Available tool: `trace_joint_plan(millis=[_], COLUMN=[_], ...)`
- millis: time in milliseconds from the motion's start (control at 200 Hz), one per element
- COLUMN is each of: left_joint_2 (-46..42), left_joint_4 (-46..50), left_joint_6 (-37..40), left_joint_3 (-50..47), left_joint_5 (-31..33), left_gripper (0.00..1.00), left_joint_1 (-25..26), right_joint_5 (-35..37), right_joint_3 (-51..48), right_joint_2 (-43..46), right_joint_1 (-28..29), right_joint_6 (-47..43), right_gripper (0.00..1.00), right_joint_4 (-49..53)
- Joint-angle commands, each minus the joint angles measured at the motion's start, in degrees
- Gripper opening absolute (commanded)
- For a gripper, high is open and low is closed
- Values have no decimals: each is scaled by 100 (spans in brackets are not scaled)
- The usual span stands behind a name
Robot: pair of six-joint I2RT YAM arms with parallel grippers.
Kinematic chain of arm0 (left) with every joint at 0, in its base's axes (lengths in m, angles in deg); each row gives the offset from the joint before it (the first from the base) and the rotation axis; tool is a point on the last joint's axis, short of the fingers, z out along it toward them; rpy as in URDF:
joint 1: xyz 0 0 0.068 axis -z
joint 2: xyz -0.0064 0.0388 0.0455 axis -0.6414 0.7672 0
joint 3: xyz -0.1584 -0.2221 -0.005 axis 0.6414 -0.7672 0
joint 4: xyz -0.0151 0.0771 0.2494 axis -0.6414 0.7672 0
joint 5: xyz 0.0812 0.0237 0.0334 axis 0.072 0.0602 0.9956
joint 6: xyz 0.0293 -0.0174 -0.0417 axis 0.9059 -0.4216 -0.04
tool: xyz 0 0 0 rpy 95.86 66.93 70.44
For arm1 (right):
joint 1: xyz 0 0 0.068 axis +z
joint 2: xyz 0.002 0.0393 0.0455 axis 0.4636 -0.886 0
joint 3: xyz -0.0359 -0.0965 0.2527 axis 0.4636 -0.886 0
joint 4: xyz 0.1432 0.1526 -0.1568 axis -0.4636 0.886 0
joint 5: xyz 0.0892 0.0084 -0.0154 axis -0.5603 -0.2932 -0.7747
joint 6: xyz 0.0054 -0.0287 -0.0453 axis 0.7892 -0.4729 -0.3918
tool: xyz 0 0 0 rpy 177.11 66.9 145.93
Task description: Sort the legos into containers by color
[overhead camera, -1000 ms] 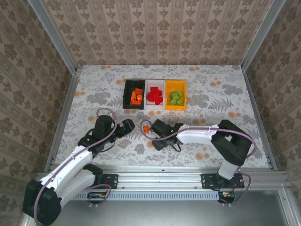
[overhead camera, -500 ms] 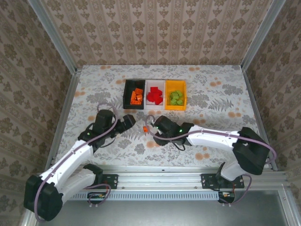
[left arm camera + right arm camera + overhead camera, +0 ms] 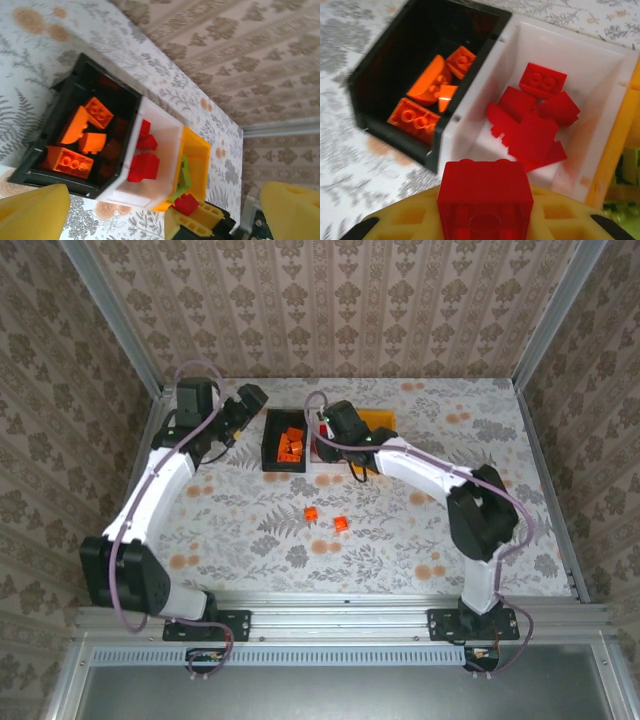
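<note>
The right claw is shut tight on one red brick. The brick sits between its two yellow fingers. The claw holds it up in the air, over the near end of the white bin. The brick is not touching the bin

The white bin is in the middle of the three bins. In it is a heap of red bricks. The black bin is touching it on the left side. It has orange bricks in it. The yellow bin is on the other side of the white bin. It has green bricks in it

The left claw is wide open and holds nothing. It hangs up near the back left corner of the table, just left of the black bin

Two small bricks lie on the table, well in front of the bins. One is a bit to the left of the other. They lie near each other and do not touch. They look orange or red, I cannot tell which
</note>
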Motion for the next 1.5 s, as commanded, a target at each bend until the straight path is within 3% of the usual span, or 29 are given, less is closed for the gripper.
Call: trace_joint_plan(millis=[0, 305, 445, 595, 740, 835, 1030, 1275, 1495], left_joint_2=[340, 1163, 1452, 1402, 1304, 1265, 1103, 1156, 1234], left_joint_4=[-79, -85, -188, -241, -280, -296, -387, 532, 1898], left_joint_6=[-382, 82, 52, 80, 86, 53, -12, 746, 1476], left_joint_3=[-55, -65, -16, -49, -101, -137, -226, 126, 660], left_joint_5=[-659, -1644, -2234, -2350, -2371, -2373, -2368, -1751, -109], left_gripper=[100, 100, 99, 99, 99, 99, 98, 95, 94], left_joint_1=[-313, -657, -681, -681, -681, -674, -503, 592, 1370], right_joint_5=[-244, -253, -144, 28, -26, -15, 368, 1033, 1360], right_joint_3=[429, 1539, 1980, 2015, 1781, 1265, -822, -2828, -4092], right_joint_2=[-487, -1469, -1764, -1646, -1196, -575, 1021, 2609, 3673], right_joint_1=[-95, -249, -268, -271, -238, -149, 198, 49, 14], right_joint_6=[-44, -214, -305, -394, -379, -305, 177, 525, 879], right_gripper=[32, 34, 39, 54, 57, 57, 59, 59, 62], right_joint_4=[504, 993, 1154, 1169, 1021, 767, -50, -231, -793])
